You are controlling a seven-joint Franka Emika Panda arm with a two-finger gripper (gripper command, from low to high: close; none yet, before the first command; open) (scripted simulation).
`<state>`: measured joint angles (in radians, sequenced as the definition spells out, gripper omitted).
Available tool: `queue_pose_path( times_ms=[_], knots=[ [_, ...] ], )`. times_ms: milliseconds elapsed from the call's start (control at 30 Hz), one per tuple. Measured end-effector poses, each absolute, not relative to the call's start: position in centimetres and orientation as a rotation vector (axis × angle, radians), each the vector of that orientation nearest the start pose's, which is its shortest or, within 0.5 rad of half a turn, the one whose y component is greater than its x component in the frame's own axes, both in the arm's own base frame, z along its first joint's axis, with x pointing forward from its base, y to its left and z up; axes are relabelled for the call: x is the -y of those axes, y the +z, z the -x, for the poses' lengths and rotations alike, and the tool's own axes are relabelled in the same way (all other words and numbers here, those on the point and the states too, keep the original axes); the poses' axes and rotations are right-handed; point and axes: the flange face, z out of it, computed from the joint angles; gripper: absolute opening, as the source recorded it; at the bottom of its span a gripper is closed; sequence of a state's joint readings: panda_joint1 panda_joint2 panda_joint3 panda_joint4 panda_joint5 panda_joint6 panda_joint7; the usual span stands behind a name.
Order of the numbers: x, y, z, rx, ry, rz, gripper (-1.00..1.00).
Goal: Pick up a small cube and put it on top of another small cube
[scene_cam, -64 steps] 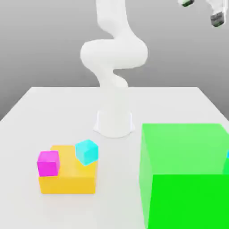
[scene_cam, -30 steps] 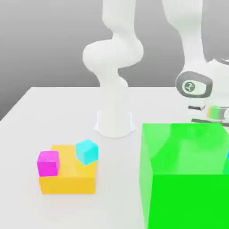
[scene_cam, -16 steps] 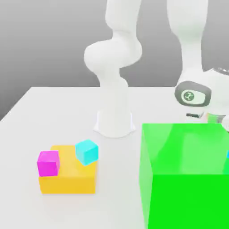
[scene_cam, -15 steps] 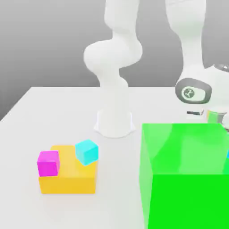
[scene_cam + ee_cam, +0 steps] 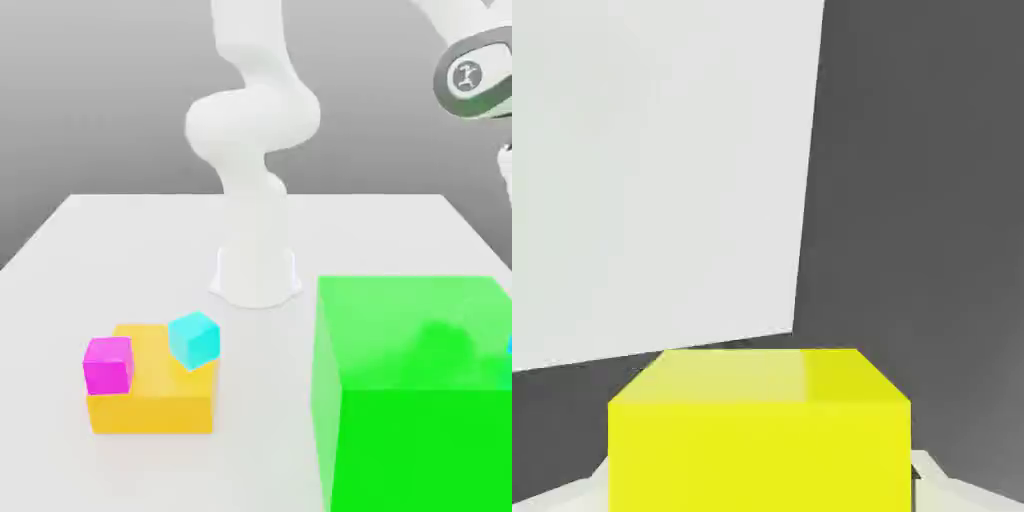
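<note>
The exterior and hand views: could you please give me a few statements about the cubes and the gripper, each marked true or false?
1. The gripper is shut on the yellow cube. True.
2. The magenta cube lies on the bare table. False: it rests on the orange-yellow block.
3. The cyan cube sits on the same orange-yellow block. True.
4. The cyan cube is stacked on the magenta cube. False: they sit apart, side by side.
5. The green cube is the smallest one. False: it is by far the largest.
</note>
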<state>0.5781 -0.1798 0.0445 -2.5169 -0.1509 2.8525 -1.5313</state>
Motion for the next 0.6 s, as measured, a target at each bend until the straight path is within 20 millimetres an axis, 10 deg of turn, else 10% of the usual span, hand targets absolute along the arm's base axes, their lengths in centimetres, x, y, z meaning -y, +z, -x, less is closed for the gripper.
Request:
queue_pose_path(
  times_ms=[300,500,600],
  knots=[
    [-6.7,40.4,-45.6,-2.434,0.318,-1.361,-1.0],
    [8.5,39.6,-43.1,-2.412,0.181,-1.531,-1.0],
    [16.2,36.0,-38.8,-2.432,0.074,-1.75,-1.0]
  ],
)
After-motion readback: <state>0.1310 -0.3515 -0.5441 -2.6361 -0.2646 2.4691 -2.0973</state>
